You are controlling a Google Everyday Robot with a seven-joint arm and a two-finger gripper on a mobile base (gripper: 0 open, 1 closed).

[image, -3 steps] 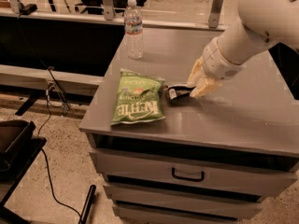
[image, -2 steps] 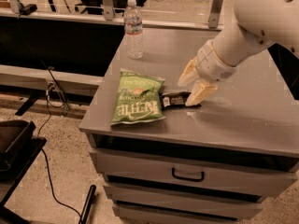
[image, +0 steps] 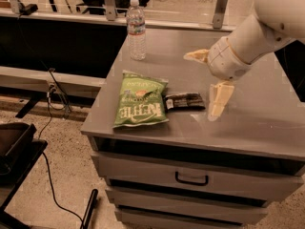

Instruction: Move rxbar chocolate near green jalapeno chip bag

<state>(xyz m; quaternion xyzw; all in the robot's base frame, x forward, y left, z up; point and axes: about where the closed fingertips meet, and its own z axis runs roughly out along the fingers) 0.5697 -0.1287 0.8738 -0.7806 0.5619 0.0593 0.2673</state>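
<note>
The green jalapeno chip bag (image: 139, 101) lies flat on the left part of the grey cabinet top (image: 257, 123). The rxbar chocolate (image: 184, 101) lies flat right beside the bag's right edge, touching or almost touching it. My gripper (image: 206, 82) is raised above the cabinet top, to the right of the bar and apart from it. Its two cream fingers (image: 218, 99) are spread wide and hold nothing.
A clear water bottle (image: 136, 29) stands upright at the back left of the cabinet top. Drawers with a black handle (image: 191, 179) sit below the front edge. A black stand (image: 14, 147) and cables are on the floor to the left.
The gripper has let go of the rxbar chocolate, opened and lifted up and to the right. The bar now lies on the cabinet top beside the chip bag.
</note>
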